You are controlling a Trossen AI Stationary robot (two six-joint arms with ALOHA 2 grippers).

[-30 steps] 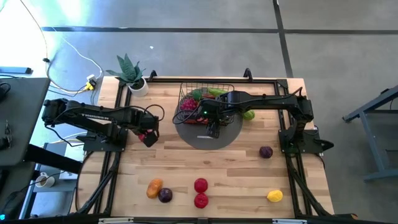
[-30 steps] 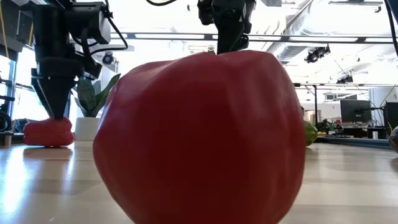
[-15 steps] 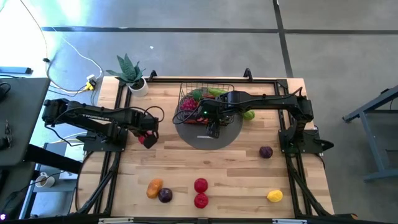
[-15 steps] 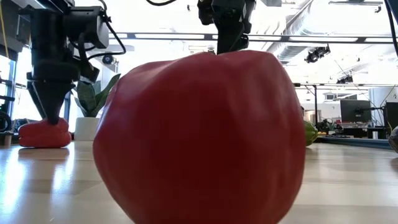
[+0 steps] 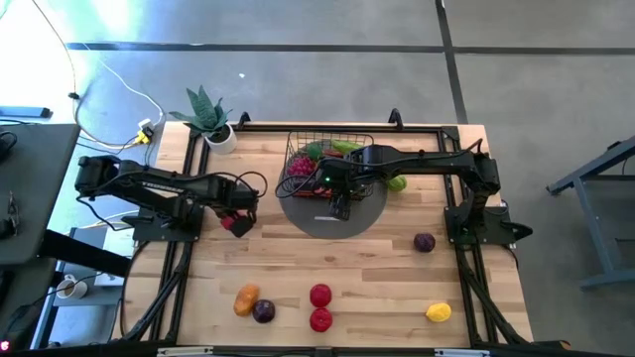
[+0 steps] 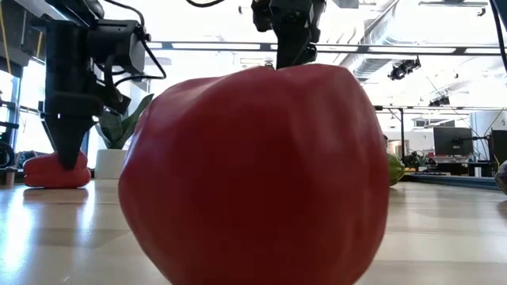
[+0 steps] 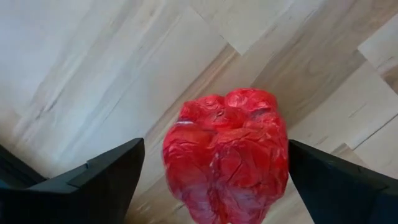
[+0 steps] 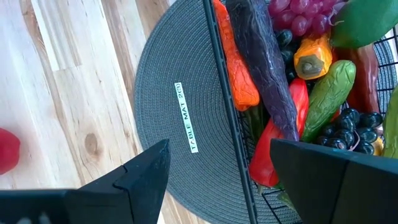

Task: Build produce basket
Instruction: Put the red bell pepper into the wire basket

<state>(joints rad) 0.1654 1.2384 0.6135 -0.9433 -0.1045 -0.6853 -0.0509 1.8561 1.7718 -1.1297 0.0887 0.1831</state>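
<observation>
A crinkled red pepper (image 7: 227, 149) lies on the wooden table near its left side (image 5: 229, 224). My left gripper (image 5: 236, 218) points down over it, open, with one dark finger on each side of the pepper (image 6: 55, 170). The black wire basket (image 5: 327, 151) holds several pieces of produce (image 8: 311, 81) and stands on the far part of a grey round mat (image 5: 332, 216). My right gripper (image 5: 340, 206) hovers open above that mat, beside the basket's near wall (image 8: 227, 124). My left gripper comes at the red pepper from above, open around it. One finger (image 7: 106, 180) stands clear of the pepper's side. The other finger (image 7: 329, 186) meets the pepper's outline, and I cannot tell whether it touches. The pepper rests on the table.
A potted plant (image 5: 208, 117) stands at the far left corner. Loose produce lies near the near edge: orange (image 5: 246, 298), purple (image 5: 263, 311), two red pieces (image 5: 319, 295), yellow (image 5: 438, 312). Another purple piece (image 5: 424, 242) lies right, a green one (image 5: 397, 183) beside the basket. A big red fruit (image 6: 253, 174) fills the low view.
My left gripper has come down over the red pepper, its fingers now reaching the pepper's sides, and its arm has shifted a little toward the table's right. The right arm has kept still.
</observation>
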